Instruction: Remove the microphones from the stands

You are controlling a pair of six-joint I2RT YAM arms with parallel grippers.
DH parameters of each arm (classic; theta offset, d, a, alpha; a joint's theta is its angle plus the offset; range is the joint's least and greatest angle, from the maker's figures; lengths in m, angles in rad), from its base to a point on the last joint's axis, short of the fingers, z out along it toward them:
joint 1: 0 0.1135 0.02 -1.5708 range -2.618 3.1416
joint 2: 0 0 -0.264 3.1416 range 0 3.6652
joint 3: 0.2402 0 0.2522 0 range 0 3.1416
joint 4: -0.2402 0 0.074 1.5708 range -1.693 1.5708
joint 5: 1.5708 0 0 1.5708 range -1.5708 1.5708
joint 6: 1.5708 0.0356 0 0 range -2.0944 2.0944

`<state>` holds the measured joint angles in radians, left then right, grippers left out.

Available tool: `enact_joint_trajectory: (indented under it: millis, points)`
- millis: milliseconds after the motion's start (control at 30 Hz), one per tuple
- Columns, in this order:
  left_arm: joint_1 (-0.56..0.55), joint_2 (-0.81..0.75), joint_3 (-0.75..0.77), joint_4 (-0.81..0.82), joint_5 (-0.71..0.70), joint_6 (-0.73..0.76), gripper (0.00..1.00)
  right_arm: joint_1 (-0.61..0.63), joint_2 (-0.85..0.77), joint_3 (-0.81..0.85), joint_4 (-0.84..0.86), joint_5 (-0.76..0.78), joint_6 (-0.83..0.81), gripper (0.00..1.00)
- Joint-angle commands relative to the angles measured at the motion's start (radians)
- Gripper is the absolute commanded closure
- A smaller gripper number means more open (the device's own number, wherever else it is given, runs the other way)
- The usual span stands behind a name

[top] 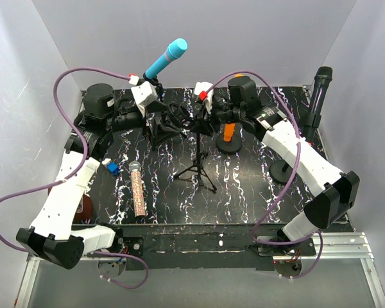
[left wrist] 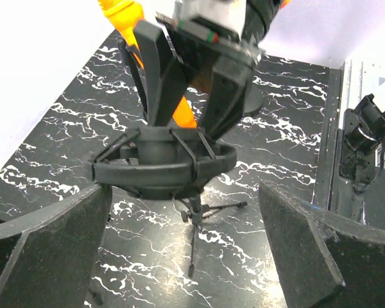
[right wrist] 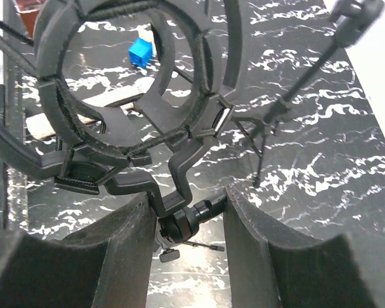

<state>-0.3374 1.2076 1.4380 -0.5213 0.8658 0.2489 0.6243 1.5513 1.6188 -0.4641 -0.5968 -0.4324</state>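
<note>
**Clerk:** Item one, left arm; pose and jaws?

**Keeper:** Based at the front-left corner of the table; runs up the left edge, then bends right toward the middle; wrist aimed at the shock mount. Left gripper: jaws spread wide, one finger to each side of the mount and short of it; touching nothing, holding nothing.

**Clerk:** Item two, right arm?

**Keeper:** Based at the front-right corner; reaches toward the back edge, then folds left toward the middle. Right gripper: meets the mount from the side opposite the left gripper; jaws about half closed round the swivel joint under the ring; both pads sit at the joint's sides, seemingly in contact; whether they clamp it, cannot tell.

**Clerk:** Item three, stand?

**Keeper:** Tripod; upright at the table's middle; shock mount on top.

**Clerk:** Item four, the microphone?

**Keeper:** Pink microphone; lying flat near the front edge, left of the middle; well apart from the stand and from both grippers; a blue block just beside its head, toward the left edge.

**Clerk:** Sundries?

**Keeper:** Blue microphone, tilted, at the back edge; orange microphone, upright on a round base, right of the stand; black microphone, on its own stand at the right edge.
</note>
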Motion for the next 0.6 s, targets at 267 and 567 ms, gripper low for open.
enact_joint_trajectory:
  millis: [267,567]
  points:
    - [-0.003,-0.097,0.033,-0.114,-0.040,-0.014,0.02,0.152,-0.059,-0.099,0.179,0.008,0.198,0.80]
    - [-0.003,-0.178,0.002,-0.299,-0.117,0.177,0.02,0.140,-0.135,-0.143,0.032,-0.043,0.126,0.14]
